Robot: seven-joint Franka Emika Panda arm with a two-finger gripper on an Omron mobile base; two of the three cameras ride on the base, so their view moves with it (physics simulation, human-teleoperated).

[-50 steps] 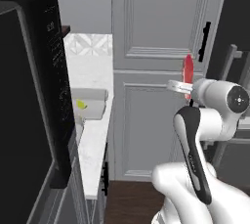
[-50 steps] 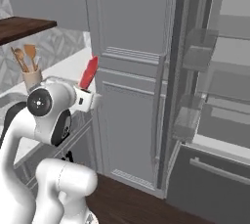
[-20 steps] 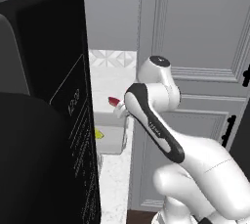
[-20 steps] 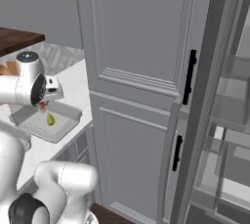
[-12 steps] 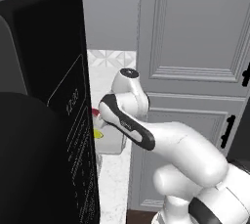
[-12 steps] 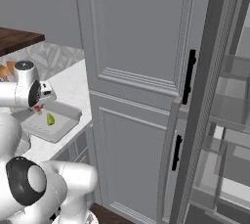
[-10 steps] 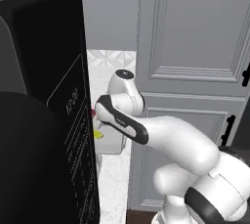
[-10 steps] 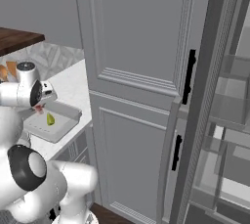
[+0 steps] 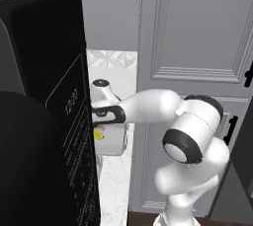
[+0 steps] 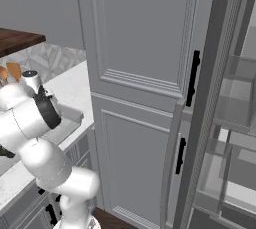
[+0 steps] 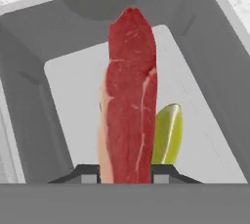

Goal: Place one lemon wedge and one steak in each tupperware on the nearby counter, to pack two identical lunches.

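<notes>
In the hand view my gripper [image 11: 126, 175] is shut on the steak [image 11: 128, 96], a red-pink slab that stands up from between the fingers [image 11: 88, 174]. It hangs just over the floor of a grey tupperware [image 11: 215, 52]. A yellow-green lemon wedge [image 11: 168, 135] lies inside, right beside the steak. From the left base view the arm reaches left to that tupperware [image 9: 114, 143] on the white counter [image 9: 114, 180], with the lemon wedge [image 9: 98, 134] showing at its left end. The tupperware [image 10: 67, 118] is partly hidden behind the arm in the right base view.
A black appliance front [image 9: 44, 121] stands close on the left and hides part of the hand. Tall grey cabinet doors [image 9: 197, 47] rise right of the counter. A cup of wooden utensils [image 10: 11, 73] stands at the back. Open fridge shelves [image 10: 235, 123] are far right.
The arm has stretched further left and lowered the steak to the tupperware with the lemon wedge. Both base views have shifted with the base. The grip on the steak holds.
</notes>
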